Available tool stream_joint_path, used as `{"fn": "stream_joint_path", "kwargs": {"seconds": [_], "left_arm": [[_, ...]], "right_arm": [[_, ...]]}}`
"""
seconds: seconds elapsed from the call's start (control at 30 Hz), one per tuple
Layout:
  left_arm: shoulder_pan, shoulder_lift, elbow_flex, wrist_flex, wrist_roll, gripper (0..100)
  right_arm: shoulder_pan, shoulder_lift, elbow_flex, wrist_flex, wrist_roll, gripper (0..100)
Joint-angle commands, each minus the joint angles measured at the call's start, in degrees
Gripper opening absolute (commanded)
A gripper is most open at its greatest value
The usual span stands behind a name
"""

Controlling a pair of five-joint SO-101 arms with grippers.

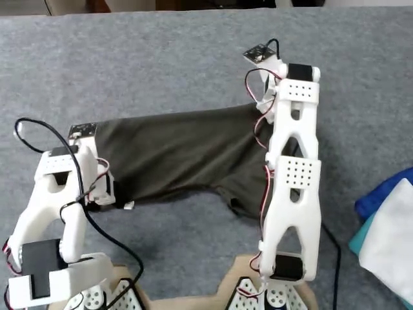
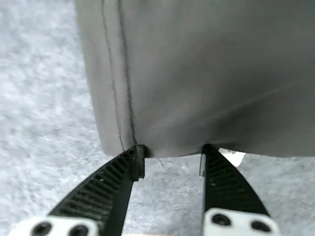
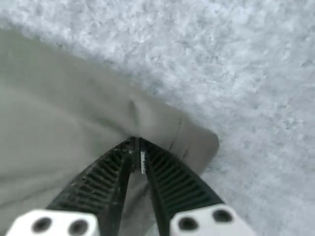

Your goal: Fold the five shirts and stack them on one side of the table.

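1. Across the middle of the desk (image 1: 161,58) lies the dark olive shirt (image 1: 181,155). It is spread mostly flat, with its long side running from the left side toward the right.
2. The left claw (image 2: 171,158) stands open at the shirt's left end. Its two tips touch the stitched hem without pinching it. A small white label (image 2: 231,156) peeks out just beside one tip.
3. The right claw (image 3: 138,147) is closed on the shirt, pinching cloth near a rounded corner at the right end.
4. The step in hand looks like taking hold of both ends to make a fold. The left claw should push a little further over the hem before closing. That gives it a full bite of cloth rather than the bare rim or the label alone.
5. Both ends should then lift together and travel evenly. A lopsided pull would likely skew the fold or drag the shirt across the grey felt.
6. Toward the near edge at the right end the cloth is bunched. It probably needs smoothing, or the fold will trap the lump.
7. At the right edge of the desk sits a pile of shirts (image 1: 387,232) in blue, teal and white, well apart from the olive one. That side seems to be where the stack belongs.
8. A black cable (image 1: 39,129) loops just beside the shirt's left end and could snag during a lift.
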Motion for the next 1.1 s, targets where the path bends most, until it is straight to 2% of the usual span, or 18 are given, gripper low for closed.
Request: {"fn": "stream_joint_path", "kwargs": {"seconds": [0.0, 0.07, 0.17, 0.23, 0.33, 0.5, 0.57, 0.7, 0.8, 0.9, 1.07], "left_arm": [[-1.32, -1.45, -5.01, 3.69, -0.62, 19], [-1.14, -1.54, -8.53, 6.86, -0.53, 19], [-1.14, -1.54, -16.53, 13.10, -0.53, 19], [-1.05, -1.54, -22.68, 16.53, -0.53, 15], [0.53, -1.54, -31.56, 21.10, 0.35, 3], [3.34, -1.54, -43.34, 25.58, 2.73, 2], [2.81, -0.57, -46.51, 23.65, 3.43, 2], [1.41, 7.87, -45.45, 9.85, 7.03, 2], [1.67, 18.24, -48.00, 3.16, 8.88, 2], [1.67, 28.70, -53.54, -0.44, 9.93, 2], [1.58, 41.19, -65.85, -0.35, 9.93, 2]], "right_arm": [[-0.66, -5.76, -11.65, 5.36, 0.97, 0.5], [-1.71, -7.52, -16.92, 6.86, 0.62, 0.5], [-2.07, -11.38, -16.75, 6.86, 0.44, 0.5], [-1.98, -13.93, -13.67, 6.86, -0.53, 0.5], [-1.63, -17.54, -7.43, 6.86, -2.11, 0.5], [-1.19, -22.46, 3.12, 6.86, -4.31, 0.5], [-0.92, -22.99, 6.20, 6.86, -5.27, 0.5], [-1.10, -23.43, 12.00, 6.86, -7.56, 0.5], [-0.75, -25.19, 15.25, 6.86, -7.91, 0.5], [-1.45, -28.70, 22.64, 6.59, -7.82, 0.5], [-1.63, -33.19, 37.49, -1.41, -7.56, 0.5]]}}
